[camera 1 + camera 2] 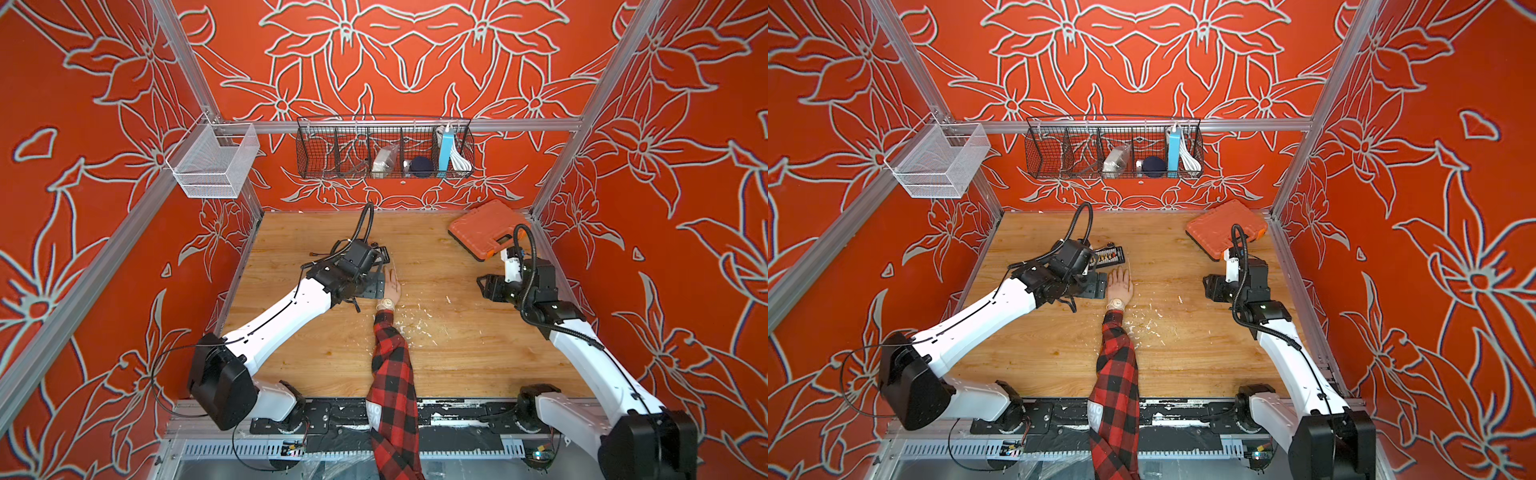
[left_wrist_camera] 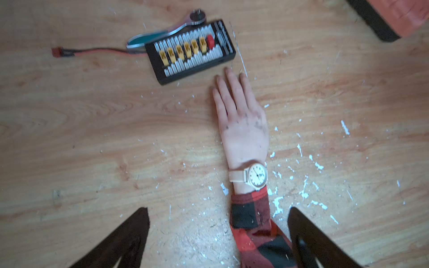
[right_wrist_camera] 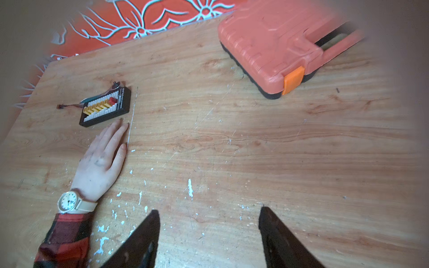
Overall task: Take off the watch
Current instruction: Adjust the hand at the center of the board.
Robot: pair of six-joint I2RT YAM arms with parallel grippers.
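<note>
The watch point(image 2: 256, 176) is strapped round the wrist of a hand point(image 2: 241, 130) lying flat, palm down, near the middle of the bench point(image 1: 478, 365), just clear of a red-and-black plaid cuff point(image 2: 250, 208). In a top view, with the back wall as 12, the forearm runs from 6 to 12 and the fingers point to 12. That puts the strap's band across it on the 3–9 line, so you will have to work crosswise to the arm. The dial faces up: pale and round in a gold-toned rim, on a thin cream strap narrower than the wrist. I can't make out the buckle. Your left pincer point(image 2: 218, 208) is the nearer one. Its jaws are spread wide and empty, and the watch lies just beside it at about 4 o'clock. Your right pincer point(image 3: 209, 210) is parted somewhat less and also holds nothing. It sits well apart, with the watch at roughly 9 o'clock. White flakes point(image 2: 304, 192) litter the bench around the cuff.
</note>
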